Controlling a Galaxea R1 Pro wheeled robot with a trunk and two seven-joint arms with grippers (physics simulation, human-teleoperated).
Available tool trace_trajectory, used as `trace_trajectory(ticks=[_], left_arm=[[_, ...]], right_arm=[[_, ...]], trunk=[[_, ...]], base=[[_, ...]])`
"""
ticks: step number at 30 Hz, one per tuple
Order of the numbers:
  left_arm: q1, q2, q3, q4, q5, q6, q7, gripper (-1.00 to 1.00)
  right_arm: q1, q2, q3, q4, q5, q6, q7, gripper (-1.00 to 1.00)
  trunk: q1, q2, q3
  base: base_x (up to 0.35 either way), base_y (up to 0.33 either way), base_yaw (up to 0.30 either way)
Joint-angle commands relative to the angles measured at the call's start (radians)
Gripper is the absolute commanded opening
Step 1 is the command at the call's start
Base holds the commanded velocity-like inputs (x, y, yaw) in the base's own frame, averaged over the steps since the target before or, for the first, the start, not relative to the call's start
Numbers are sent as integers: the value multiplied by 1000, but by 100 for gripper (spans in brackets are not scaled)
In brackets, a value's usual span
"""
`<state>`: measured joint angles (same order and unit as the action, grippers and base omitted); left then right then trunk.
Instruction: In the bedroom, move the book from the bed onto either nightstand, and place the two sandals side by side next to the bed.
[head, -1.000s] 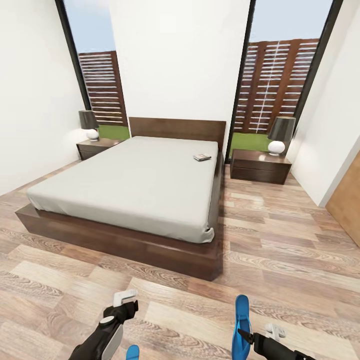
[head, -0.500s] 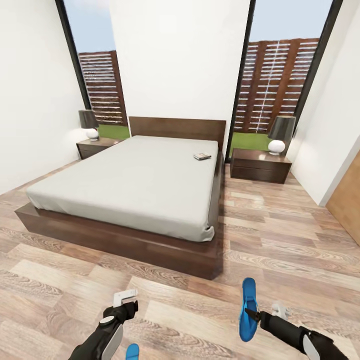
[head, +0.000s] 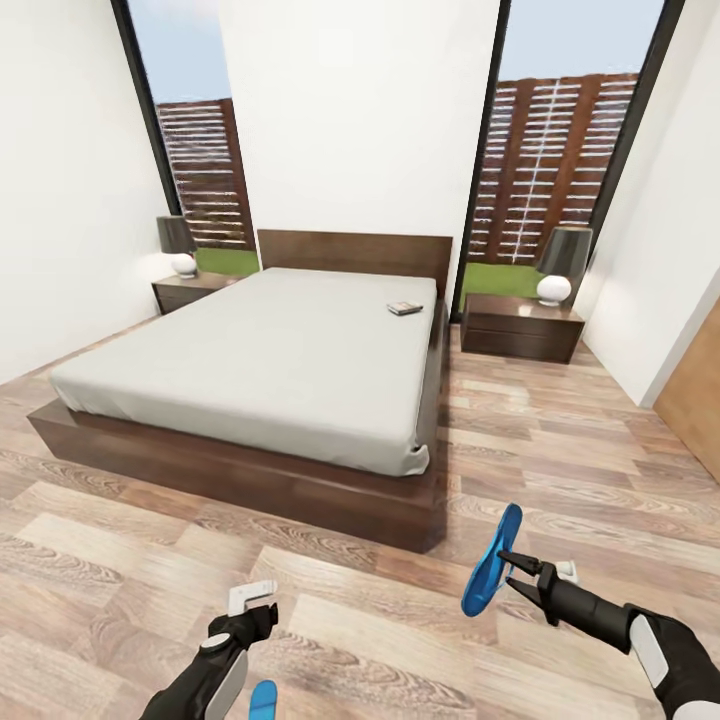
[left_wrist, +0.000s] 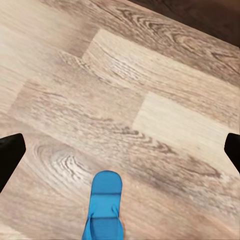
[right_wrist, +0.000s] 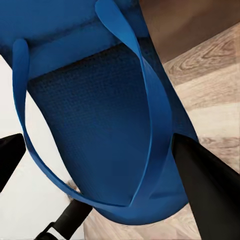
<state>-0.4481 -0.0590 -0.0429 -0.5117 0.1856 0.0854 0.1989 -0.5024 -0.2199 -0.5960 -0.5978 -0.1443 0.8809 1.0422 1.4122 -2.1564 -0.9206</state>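
My right gripper (head: 512, 572) is shut on a bright blue sandal (head: 492, 562), which it holds tilted above the floor just off the bed's near right corner. In the right wrist view that sandal (right_wrist: 100, 115) sits between the dark fingers (right_wrist: 200, 180). The other sandal (head: 262, 698) lies flat on the planks under my left gripper (head: 250, 598), which is open and empty. In the left wrist view this sandal (left_wrist: 104, 207) lies below the gripper (left_wrist: 122, 142). The book (head: 404, 308) rests on the bed (head: 250, 360) near its far right edge. A nightstand (head: 520, 328) stands right of the bed, another nightstand (head: 190, 290) left.
Each nightstand carries a lamp with a dark shade: one lamp (head: 558, 262) on the right, the other lamp (head: 178, 245) on the left. A brown wooden panel (head: 695, 400) stands along the right wall. Open plank floor (head: 560, 440) runs between the bed and that wall.
My right arm has lifted the blue sandal and carried it forward and to the right, tilting it. The left arm and the floor sandal have stayed put.
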Motion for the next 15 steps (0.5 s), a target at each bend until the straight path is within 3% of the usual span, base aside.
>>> trace_trajectory(ticks=[1,4,15], left_arm=[[1,-10,-5,-2,9,5,7,100],[4,-25,-6,21,7,4,7,100],[5,-23,-3,38,3,4,10,100]], right_arm=[[-1,1,-2,-2,-8,4,5,-100],[-1,4,0,-6,-11,-1,2,-100],[-1,2,-3,-5,-8,-2,1,-100]], trunk=[[4,-8,-4],[15,-29,-14],[57,-106,-48]], base=[[0,0,0],[0,0,0],[0,0,0]])
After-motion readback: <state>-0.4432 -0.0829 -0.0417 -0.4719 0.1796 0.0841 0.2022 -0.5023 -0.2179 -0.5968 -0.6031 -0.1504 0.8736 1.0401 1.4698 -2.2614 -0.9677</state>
